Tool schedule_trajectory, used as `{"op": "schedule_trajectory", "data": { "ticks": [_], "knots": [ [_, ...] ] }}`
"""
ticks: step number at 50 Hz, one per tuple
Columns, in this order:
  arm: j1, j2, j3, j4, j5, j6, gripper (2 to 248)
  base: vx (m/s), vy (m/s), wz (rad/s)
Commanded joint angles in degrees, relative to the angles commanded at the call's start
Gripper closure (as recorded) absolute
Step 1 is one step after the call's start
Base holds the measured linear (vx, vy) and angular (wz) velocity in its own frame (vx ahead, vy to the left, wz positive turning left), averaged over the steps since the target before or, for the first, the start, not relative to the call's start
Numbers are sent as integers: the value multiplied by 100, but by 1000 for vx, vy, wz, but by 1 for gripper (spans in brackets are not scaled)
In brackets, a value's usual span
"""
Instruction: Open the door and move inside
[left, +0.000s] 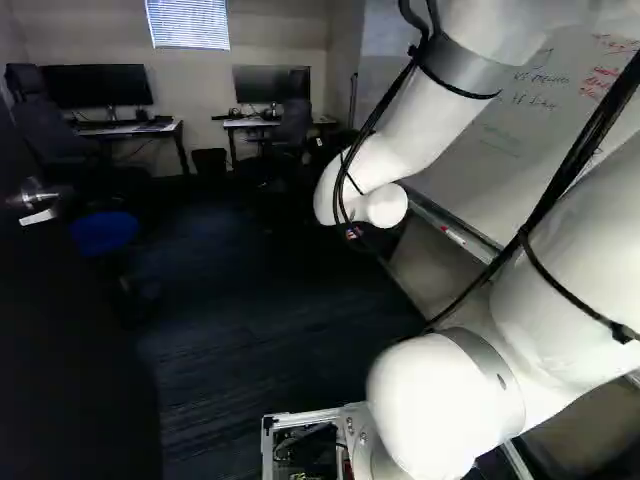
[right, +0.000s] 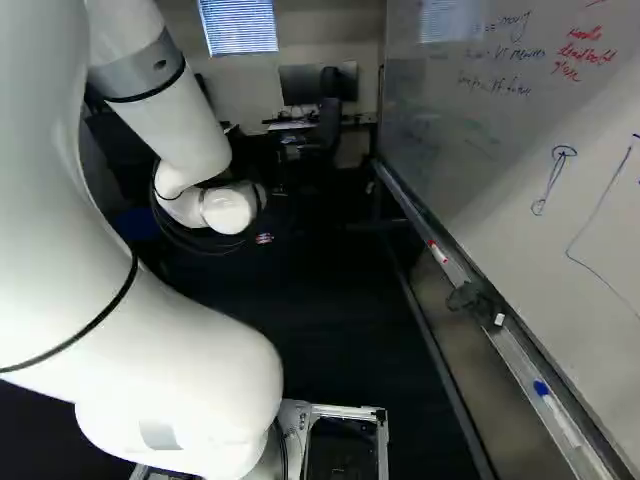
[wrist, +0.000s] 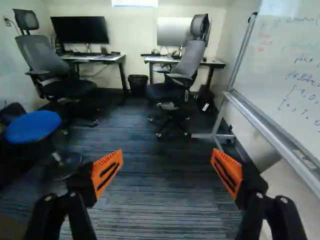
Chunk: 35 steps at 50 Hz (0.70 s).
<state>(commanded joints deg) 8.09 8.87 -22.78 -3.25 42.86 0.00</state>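
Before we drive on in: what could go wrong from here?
Whiteboard tray runs close along the robot's right; the base or arm could clip it.
Blue stool stands ahead, to the robot's left; veering that way might hit it.
Dark door is near on the left; it could catch the base.

The gripper is open, its orange pads well apart, with striped carpet between and ahead. Beyond, two desks stand before a pale wall, one bearing a black monitor, the other a grey screen. A bin sits between them. Each desk has a high-backed chair by it. A blue stool stands nearer, beyond one finger; past the other runs a whiteboard with writing, on a metal frame.
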Motion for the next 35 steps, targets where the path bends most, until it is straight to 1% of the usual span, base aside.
{"op": "schedule_trajectory", "data": {
  "ticks": [35],
  "knots": [
    [0, 0, 0, 0, 0, 0, 3, 295, 13, -26]
  ]
}}
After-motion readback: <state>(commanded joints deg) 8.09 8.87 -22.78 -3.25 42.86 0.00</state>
